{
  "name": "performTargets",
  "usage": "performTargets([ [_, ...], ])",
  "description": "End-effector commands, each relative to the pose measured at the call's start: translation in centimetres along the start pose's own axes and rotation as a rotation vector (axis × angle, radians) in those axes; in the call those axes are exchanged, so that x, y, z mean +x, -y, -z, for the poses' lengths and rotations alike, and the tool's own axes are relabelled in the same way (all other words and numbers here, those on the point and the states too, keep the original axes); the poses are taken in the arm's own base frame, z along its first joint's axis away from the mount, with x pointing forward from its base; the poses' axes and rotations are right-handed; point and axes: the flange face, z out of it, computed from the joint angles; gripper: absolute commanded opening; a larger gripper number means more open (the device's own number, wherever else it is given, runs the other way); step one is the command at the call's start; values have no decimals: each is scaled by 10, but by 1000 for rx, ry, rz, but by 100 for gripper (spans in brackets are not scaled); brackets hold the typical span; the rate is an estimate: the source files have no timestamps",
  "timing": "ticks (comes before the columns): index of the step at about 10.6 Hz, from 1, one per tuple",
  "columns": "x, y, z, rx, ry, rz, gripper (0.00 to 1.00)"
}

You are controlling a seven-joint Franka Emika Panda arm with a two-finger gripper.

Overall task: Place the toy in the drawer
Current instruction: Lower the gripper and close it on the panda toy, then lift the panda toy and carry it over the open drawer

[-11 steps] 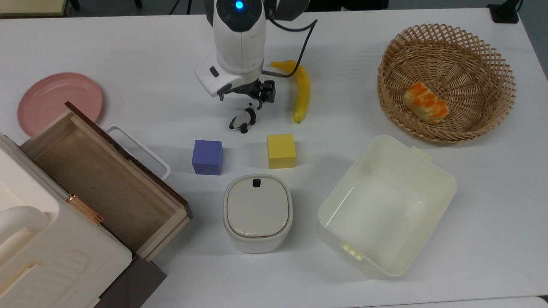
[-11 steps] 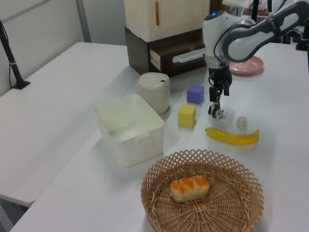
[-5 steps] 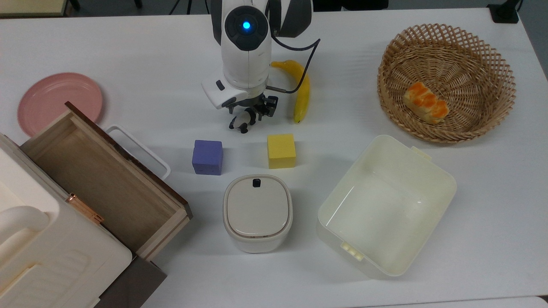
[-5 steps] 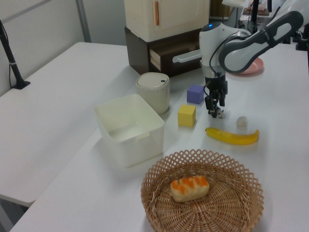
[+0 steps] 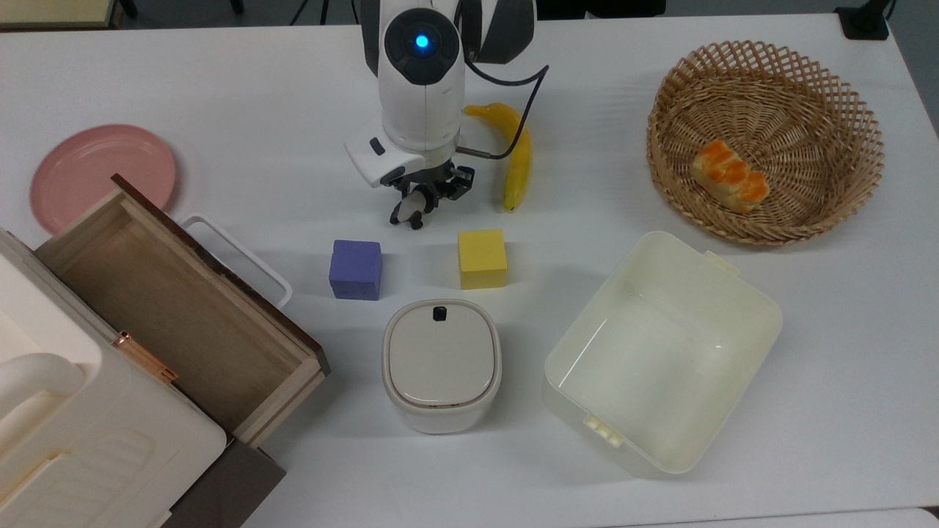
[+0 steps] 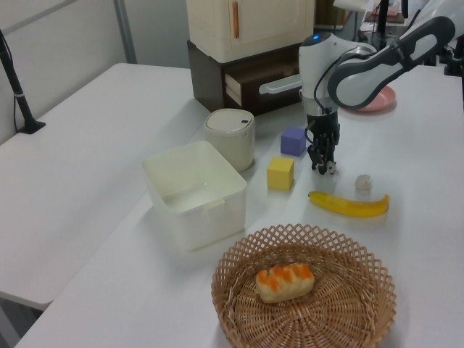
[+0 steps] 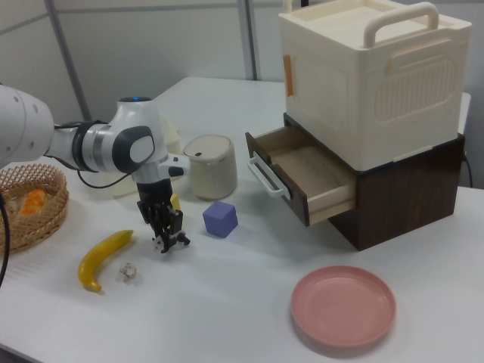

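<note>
A white worktop (image 5: 220,88) fills the scene, crowded with props, and the claw (image 5: 425,196) is down at the surface right on the toy (image 5: 408,208). A second ago it hung just above the little panda, which stood free; half a second ago it came down around it. Now the fingers look drawn in narrow against the toy's body, and the panda has turned a touch in the top view, rear end poking out toward the purple cube (image 5: 356,269). In the right view the claw (image 7: 168,236) sits low with the toy (image 7: 169,240) at its tips, feet apparently on the surface. So I read this as the grasp just closing, with no lift yet.

The toy lies in the middle of the worktop: in the top view the banana (image 5: 516,152) is just to its right, the yellow cube (image 5: 482,258) and purple cube are nearer the camera. The small whitish lump (image 6: 363,182) rests near the banana in the left view.

The drawer (image 5: 172,308) stands pulled open well away at the top view's lower left, its white handle (image 5: 238,257) facing the cubes, its wood floor bare. If the grip holds, next comes a lift and a carry across, passing the purple cube, then a drop over the open drawer. The toy is small, so it could slip or twist between the fingers.
</note>
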Motion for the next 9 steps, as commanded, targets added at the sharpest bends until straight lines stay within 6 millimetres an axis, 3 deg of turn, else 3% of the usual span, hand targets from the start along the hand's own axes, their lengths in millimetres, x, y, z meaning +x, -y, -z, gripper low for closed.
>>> performTargets([
  [1, -9, -12, 52, -3, 29, 67, 15],
  [3, 5, -21, 101, 1, -9, 52, 15],
  [6, 30, -53, 173, -2, -142, 69, 15],
  [9, 48, -100, 211, -1, -235, 162, 16],
])
